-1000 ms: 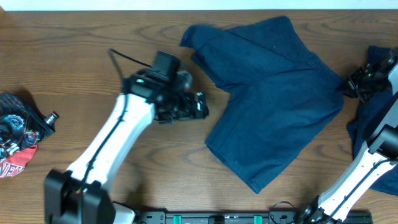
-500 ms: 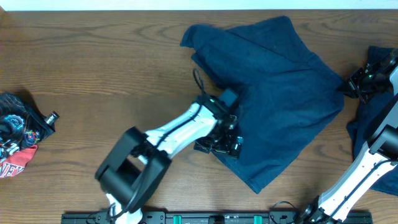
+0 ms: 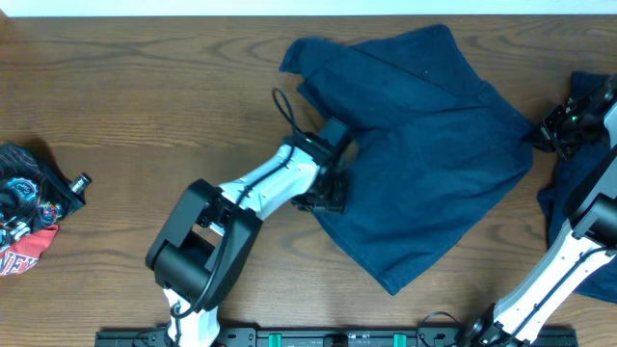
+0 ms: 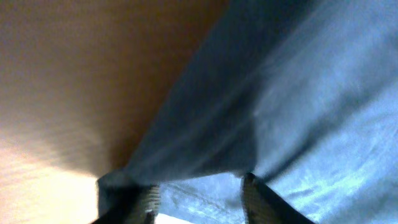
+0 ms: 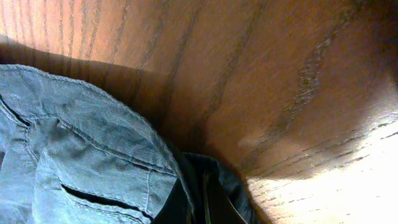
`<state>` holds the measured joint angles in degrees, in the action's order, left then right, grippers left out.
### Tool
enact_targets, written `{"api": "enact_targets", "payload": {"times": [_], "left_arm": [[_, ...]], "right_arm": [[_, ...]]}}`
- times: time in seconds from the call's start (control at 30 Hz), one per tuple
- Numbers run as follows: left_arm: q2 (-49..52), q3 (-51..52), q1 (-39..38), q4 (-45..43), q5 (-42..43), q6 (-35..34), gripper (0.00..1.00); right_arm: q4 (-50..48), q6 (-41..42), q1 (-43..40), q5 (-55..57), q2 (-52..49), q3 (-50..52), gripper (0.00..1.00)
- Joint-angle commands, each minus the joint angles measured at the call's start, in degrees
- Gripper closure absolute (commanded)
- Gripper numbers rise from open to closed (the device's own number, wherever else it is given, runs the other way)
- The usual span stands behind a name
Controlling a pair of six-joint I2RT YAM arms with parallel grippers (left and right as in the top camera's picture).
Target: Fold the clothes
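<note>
The clothes (image 3: 424,145), dark navy shorts, lie spread flat on the wooden table at centre right in the overhead view. My left gripper (image 3: 333,198) is at the left hem of the near leg. In the left wrist view its fingers (image 4: 149,200) stand apart with the blue fabric (image 4: 280,93) lying between and beyond them, so the left gripper (image 4: 200,196) is open. My right gripper (image 3: 549,133) is at the shorts' right corner. In the right wrist view the right gripper (image 5: 205,199) is shut on dark cloth, beside a stitched pocket panel (image 5: 93,155).
A second dark blue garment (image 3: 578,188) lies bunched at the table's right edge, under the right arm. A crumpled red and black printed garment (image 3: 24,217) sits at the far left. Bare wood (image 3: 145,96) spans the left half.
My left arm swung right from bare table to the shorts' near leg, then drew back slightly up and left along its hem, its jaws narrowing. The right arm has stayed put.
</note>
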<state>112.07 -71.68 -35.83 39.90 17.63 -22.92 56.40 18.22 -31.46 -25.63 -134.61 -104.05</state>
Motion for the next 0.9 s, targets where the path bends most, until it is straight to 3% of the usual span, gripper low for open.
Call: {"api": "enact_targets", "payload": {"times": [0.0, 0.03, 0.1, 0.13, 0.4, 0.53, 0.6, 0.7, 0.77, 0.87], "left_arm": [[0.5, 0.4, 1.8, -1.3, -2.5, -0.3, 0.34], [0.5, 0.4, 2.3, -1.9, -2.5, -0.3, 0.18], [0.5, 0.4, 3.0, -2.4, -2.4, -0.4, 0.14], [0.5, 0.4, 3.1, -2.5, -2.5, -0.4, 0.04], [0.8, 0.4, 3.1, -2.8, -1.8, -0.3, 0.01], [1.6, 0.4, 2.6, -3.1, -0.1, -0.4, 0.53], [2.3, 0.4, 2.1, -3.1, -0.1, -1.1, 0.64], [3.7, 0.4, 1.0, -3.1, 0.3, -1.4, 0.69], [4.1, 0.4, 0.6, -3.1, -0.7, -1.4, 0.94], [4.1, 0.3, 1.3, -3.2, -6.2, -1.5, 0.94]], "right_arm": [[-0.2, -1.2, -0.8, 1.6, -1.8, 1.0, 0.99], [-0.2, -1.2, -0.8, 1.6, -1.8, 1.0, 0.99], [-0.2, -1.2, -0.8, 1.6, -1.8, 1.0, 0.99], [-0.2, -1.2, -0.8, 1.6, -1.8, 1.0, 0.99], [-0.2, -1.2, -0.8, 1.6, -1.8, 1.0, 0.99], [-0.2, -1.2, -0.8, 1.6, -1.8, 1.0, 0.99], [-0.2, -1.2, -0.8, 1.6, -1.8, 1.0, 0.99], [0.0, -1.2, -0.8, 1.6, -1.8, 1.0, 0.99], [0.0, -1.2, -0.8, 1.6, -1.8, 1.0, 0.99], [0.2, -1.2, -0.8, 1.6, -1.8, 1.0, 0.99]]}}
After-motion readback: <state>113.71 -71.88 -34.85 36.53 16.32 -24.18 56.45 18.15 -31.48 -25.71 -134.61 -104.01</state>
